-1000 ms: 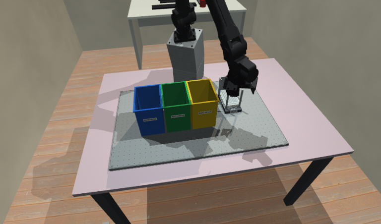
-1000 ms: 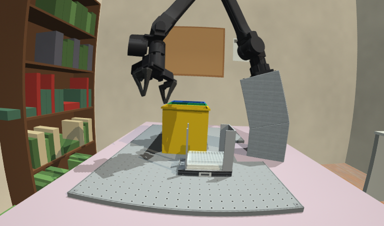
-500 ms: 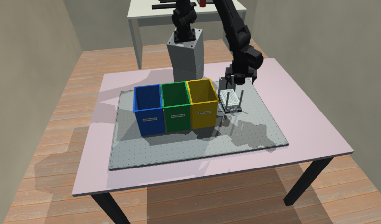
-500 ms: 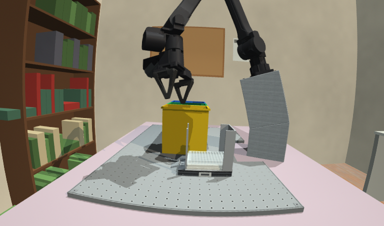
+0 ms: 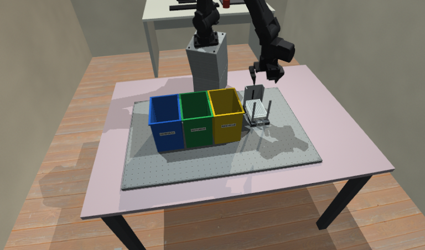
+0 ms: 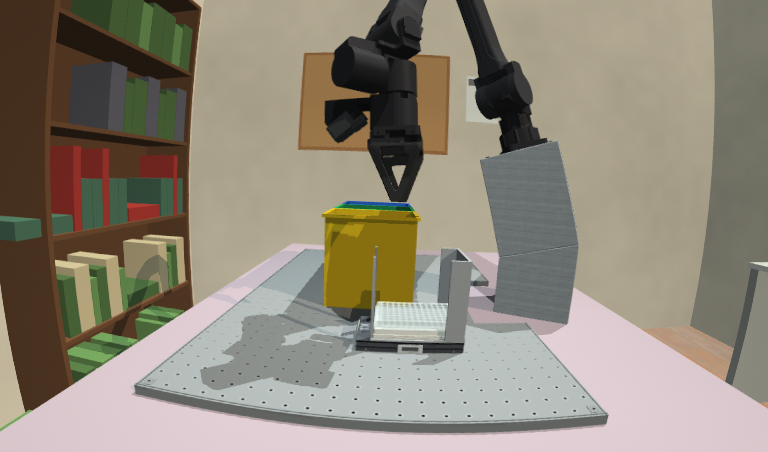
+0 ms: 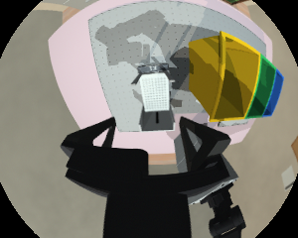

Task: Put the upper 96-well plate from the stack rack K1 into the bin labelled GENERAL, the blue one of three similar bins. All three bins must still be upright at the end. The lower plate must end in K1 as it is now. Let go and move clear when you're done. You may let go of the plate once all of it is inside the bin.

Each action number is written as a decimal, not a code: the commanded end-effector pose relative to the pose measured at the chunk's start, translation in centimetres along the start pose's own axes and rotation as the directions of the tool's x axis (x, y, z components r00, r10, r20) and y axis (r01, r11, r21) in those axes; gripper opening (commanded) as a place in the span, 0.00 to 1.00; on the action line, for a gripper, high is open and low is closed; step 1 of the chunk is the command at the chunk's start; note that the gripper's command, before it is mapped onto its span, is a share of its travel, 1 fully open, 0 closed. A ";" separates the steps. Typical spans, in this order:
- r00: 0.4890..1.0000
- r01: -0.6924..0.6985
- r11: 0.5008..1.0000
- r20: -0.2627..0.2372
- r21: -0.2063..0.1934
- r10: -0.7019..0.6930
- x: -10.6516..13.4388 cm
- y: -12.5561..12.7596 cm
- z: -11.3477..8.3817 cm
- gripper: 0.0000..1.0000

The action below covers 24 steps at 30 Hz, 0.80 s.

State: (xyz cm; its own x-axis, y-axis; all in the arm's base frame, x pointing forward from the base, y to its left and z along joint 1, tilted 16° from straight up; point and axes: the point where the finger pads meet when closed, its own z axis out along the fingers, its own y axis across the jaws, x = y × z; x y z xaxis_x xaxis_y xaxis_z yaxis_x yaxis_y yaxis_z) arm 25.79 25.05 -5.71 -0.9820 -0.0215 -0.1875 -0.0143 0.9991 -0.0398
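Nearest the top camera lay the grey perforated board [image 5: 219, 168] on the pink table [image 5: 345, 147]. Further in, three bins stood upright in a row, touching side by side: the blue bin [image 5: 165, 123] on the left of that view, the green bin [image 5: 196, 119] in the middle and the yellow bin [image 5: 226, 115] on the right, each with a small label on its front face, too small to read. Just beside the yellow bin stood the stack rack K1 [image 5: 254, 92], its tall grey back panel rising behind a dark base. The white 96-well plate [image 5: 256, 109] lay flat in it, between thin upright posts; in the exterior view the upper plate [image 6: 408, 314] sat on the one beneath, and the line between the two was hard to make out. Beyond and above the rack hung the gripper [image 5: 266, 73], its fingers spread wide and holding nothing, well apart from the plate. The wrist view looked down past both dark fingers onto the plate [image 7: 156, 91] and the rack. Farthest back rose the grey pedestal [image 5: 219, 66] under the arm's foot, then a white desk [image 5: 156, 14] against the wall
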 end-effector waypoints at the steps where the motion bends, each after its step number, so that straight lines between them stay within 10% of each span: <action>1: 0.997 0.071 0.997 0.029 0.018 -0.071 0.8 0.0 -0.9 1.00; 4: 0.986 0.148 0.987 0.060 0.068 -0.152 2.2 -0.5 -1.0 1.00; 24: 0.990 0.122 0.991 0.066 0.058 -0.126 2.8 -0.5 -0.9 1.00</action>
State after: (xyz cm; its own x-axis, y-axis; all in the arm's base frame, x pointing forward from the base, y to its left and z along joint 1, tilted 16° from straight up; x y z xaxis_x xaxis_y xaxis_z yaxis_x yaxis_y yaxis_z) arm 22.39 23.64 -5.85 -0.9614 -0.1503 -0.2304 -0.1213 0.9833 -0.1354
